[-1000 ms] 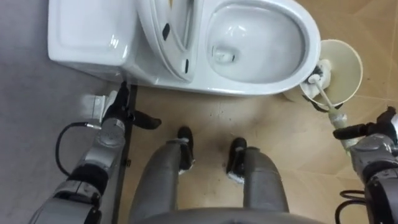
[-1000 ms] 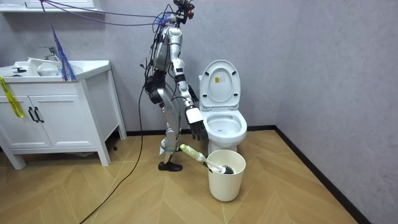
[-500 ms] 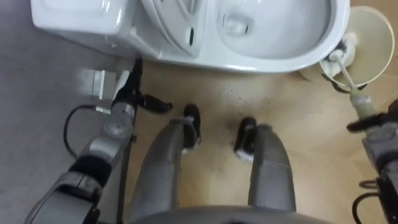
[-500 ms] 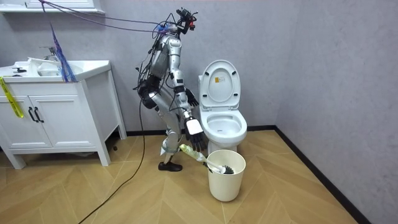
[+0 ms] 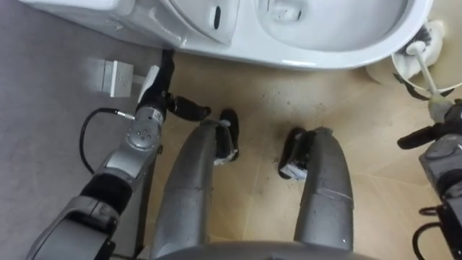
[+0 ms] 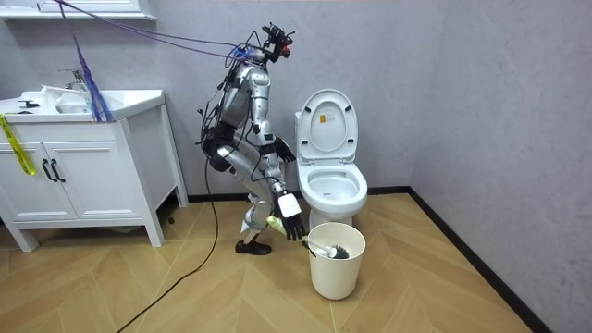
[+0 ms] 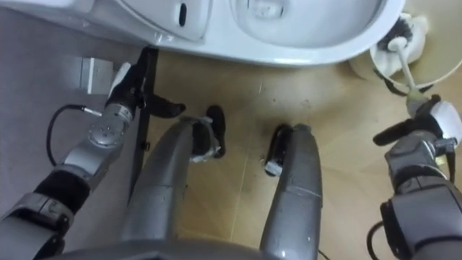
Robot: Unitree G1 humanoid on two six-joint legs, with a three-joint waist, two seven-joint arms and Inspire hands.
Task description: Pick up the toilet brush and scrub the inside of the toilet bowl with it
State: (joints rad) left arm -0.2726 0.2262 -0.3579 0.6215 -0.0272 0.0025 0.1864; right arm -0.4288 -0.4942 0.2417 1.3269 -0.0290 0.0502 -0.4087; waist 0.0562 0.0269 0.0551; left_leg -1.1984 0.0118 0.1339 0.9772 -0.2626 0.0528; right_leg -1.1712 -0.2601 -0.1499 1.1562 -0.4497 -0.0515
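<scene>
- The toilet brush (image 7: 406, 71) is seen at upper right, head down in the cream bucket (image 6: 335, 266), handle leaned right up to the right hand (image 7: 422, 126).
- Whether that hand's actually gripping it can't be told.
- The left hand (image 5: 162, 96) is held loose and straight at upper left, just below the toilet (image 5: 325, 56).
</scene>
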